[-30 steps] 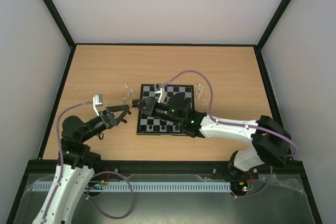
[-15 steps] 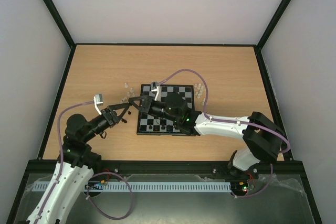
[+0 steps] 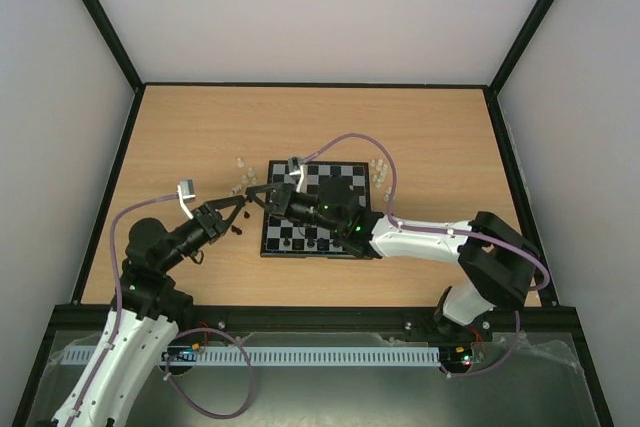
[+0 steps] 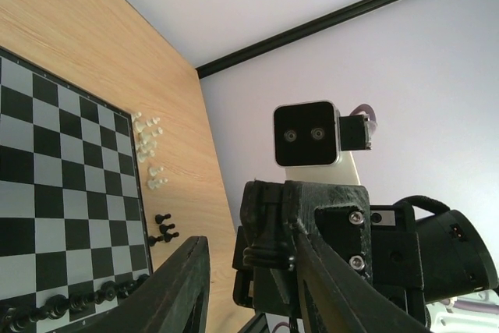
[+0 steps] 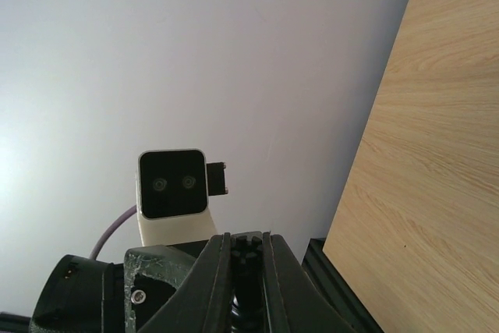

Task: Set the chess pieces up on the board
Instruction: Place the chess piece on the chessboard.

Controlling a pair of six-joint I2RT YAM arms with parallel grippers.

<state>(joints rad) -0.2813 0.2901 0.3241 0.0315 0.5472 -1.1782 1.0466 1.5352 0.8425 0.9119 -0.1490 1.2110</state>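
Fingers of your left gripper are spread wide with nothing between them, just left of the chessboard. Your right gripper sits close by at the board's left edge, facing the left one. Its fingers are close together. Black chess pieces stand in a row on the board's near side. See-through white pieces lie on the table left of the board. More white pieces lie by its far right corner.

Your left gripper gapes wide, facing the right wrist camera; translucent pieces sit just beside the chessboard.
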